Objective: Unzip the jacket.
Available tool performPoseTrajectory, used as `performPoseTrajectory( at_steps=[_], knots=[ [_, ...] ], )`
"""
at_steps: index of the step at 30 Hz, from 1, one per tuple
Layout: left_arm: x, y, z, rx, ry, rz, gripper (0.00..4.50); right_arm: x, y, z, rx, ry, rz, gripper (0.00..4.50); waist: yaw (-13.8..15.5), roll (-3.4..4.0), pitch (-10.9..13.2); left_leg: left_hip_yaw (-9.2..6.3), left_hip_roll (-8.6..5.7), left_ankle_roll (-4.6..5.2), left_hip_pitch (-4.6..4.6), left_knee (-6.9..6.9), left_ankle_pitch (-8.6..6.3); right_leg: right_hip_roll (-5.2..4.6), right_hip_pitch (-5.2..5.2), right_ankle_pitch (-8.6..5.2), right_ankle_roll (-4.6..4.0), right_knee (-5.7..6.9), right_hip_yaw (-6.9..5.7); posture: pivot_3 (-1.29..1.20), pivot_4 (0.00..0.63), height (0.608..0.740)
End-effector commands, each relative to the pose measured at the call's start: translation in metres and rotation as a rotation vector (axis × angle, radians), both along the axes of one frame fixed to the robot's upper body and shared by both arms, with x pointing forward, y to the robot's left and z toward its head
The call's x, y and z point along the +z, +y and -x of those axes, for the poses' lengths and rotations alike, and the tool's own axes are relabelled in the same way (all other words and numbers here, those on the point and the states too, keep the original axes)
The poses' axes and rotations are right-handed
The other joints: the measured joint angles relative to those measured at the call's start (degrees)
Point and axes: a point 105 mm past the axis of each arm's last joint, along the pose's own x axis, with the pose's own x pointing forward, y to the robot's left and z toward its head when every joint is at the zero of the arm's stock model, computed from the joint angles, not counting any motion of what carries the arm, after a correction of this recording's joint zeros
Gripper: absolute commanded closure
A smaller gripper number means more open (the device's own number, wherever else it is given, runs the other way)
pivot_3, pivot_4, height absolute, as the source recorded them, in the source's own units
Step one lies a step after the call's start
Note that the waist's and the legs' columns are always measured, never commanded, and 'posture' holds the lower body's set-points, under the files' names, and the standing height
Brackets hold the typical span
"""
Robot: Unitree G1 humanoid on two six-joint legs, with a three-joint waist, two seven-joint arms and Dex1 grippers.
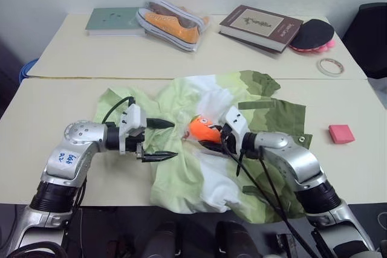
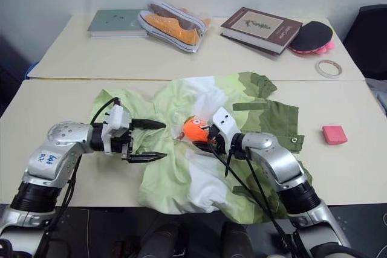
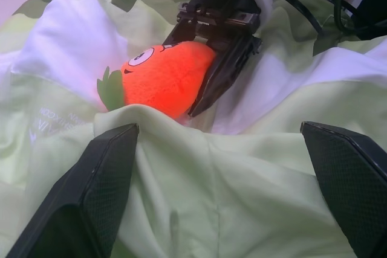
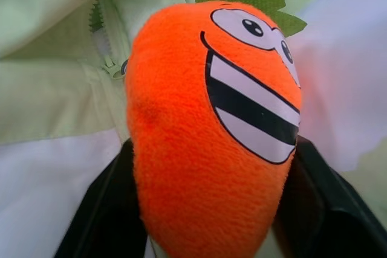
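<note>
Right claw (image 1: 208, 139) of mine is closed on an orange plush carrot (image 1: 202, 129), one black finger down each flank of it, as my right wrist view shows; the toy has a printed grin, round eyes and a green felt top. It sits over the middle of the jacket (image 1: 211, 149), which lies crumpled on the near tabletop (image 1: 54, 107) in light-green, white and olive patches, spreading from in front of me toward my right side, one olive panel hanging over the front edge. Beside the carrot I can see a stretch of the jacket's zipper teeth (image 4: 97, 19) and a small metal pull (image 4: 115, 67). On the other side, my left claw (image 1: 160, 140) stands wide open with nothing in it, its two fingers pointing across the pale-green cloth toward the carrot, just short of it. A pink block (image 1: 341, 133) rests on the tabletop well to the right of the jacket. On the far tabletop lie a pair of orange shoes (image 1: 172, 25), a green book (image 1: 112, 19), a brown book (image 1: 260, 26) and a roll of tape (image 1: 331, 66).
</note>
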Motion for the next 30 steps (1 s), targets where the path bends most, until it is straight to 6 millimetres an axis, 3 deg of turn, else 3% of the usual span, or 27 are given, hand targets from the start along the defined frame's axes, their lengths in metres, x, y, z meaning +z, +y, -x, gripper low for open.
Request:
performPoseTrajectory(
  at_steps=[1, 5, 9, 13, 18, 20, 23, 27, 30],
  knots=[
    [0.004, 0.022, 0.007, 0.014, 0.011, -0.053, 0.00, 0.016, 0.005, -0.001, 0.011, -0.082, -0.044, 3.09, -0.2, -0.01, 0.0, 0.01, 0.01, -0.02, 0.02, 0.00, 0.01, 0.00, 0.00, 0.00, 0.00, 0.01, 0.02, 0.00, 0.150, 0.740],
    [0.004, 0.056, 0.016, 0.118, 0.081, -0.062, 0.00, 0.017, 0.003, 0.002, 0.017, -0.094, -0.064, 4.26, -0.8, -0.01, 0.0, 0.10, 0.22, -0.12, 0.08, -0.04, 0.04, 0.18, -0.04, 0.00, 0.00, 0.02, 0.15, 0.00, 0.150, 0.740],
    [-0.005, 0.095, 0.045, 0.207, 0.290, -0.102, 0.00, 0.014, 0.005, 0.009, 0.041, -0.092, -0.076, 4.34, -1.3, -0.02, 0.0, 0.07, 0.26, -0.16, 0.08, -0.07, 0.01, 0.18, -0.04, 0.00, -0.01, 0.00, 0.21, 0.00, 0.150, 0.740],
    [0.046, 0.093, 0.038, 0.239, 0.230, 0.130, 0.00, 0.013, 0.006, 0.015, 0.074, -0.081, -0.077, 4.34, -0.5, -0.10, 0.1, -0.15, 0.26, -0.17, 0.01, -0.03, 0.00, 0.09, -0.01, -0.01, -0.02, 0.00, 0.37, 0.00, 0.150, 0.740],
    [0.078, 0.074, 0.026, 0.174, 0.154, 0.155, 0.00, 0.012, 0.001, 0.015, 0.075, -0.080, -0.057, 4.34, 0.1, -0.14, 0.0, -0.24, 0.13, -0.21, 0.01, 0.02, -0.01, -0.16, -0.02, -0.01, -0.03, 0.10, 0.35, 0.00, 0.150, 0.740],
    [0.062, 0.060, 0.017, 0.126, 0.106, 0.064, 0.00, 0.013, 0.000, 0.015, 0.080, -0.084, -0.058, 4.34, 0.0, -0.14, 0.0, -0.12, 0.09, -0.20, 0.05, -0.03, -0.01, 0.08, -0.04, -0.01, -0.02, 0.11, 0.30, 0.00, 0.150, 0.740],
    [0.023, 0.042, -0.003, 0.063, 0.016, -0.111, 0.00, 0.015, 0.000, 0.014, 0.085, -0.094, -0.057, 4.34, 0.1, -0.14, 0.0, 0.15, 0.08, -0.18, 0.18, -0.09, -0.01, 0.15, -0.03, -0.01, -0.02, 0.12, 0.28, 0.00, 0.150, 0.740],
    [-0.008, 0.008, -0.025, -0.007, -0.057, -0.145, 0.00, 0.016, 0.001, 0.016, 0.096, -0.092, -0.052, 4.34, 0.2, -0.26, 0.1, 0.26, 0.18, -0.15, 0.13, 0.02, 0.01, 0.27, -0.06, -0.01, -0.02, 0.12, 0.31, 0.00, 0.150, 0.740],
    [-0.035, -0.002, -0.031, -0.034, -0.037, -0.215, 0.00, 0.018, -0.008, 0.019, 0.088, -0.083, -0.039, 4.34, 0.1, -0.29, 0.1, 0.26, 0.19, -0.15, 0.09, 0.05, 0.01, 0.25, -0.09, 0.00, -0.02, 0.12, 0.31, 0.00, 0.150, 0.740]
  ],
)
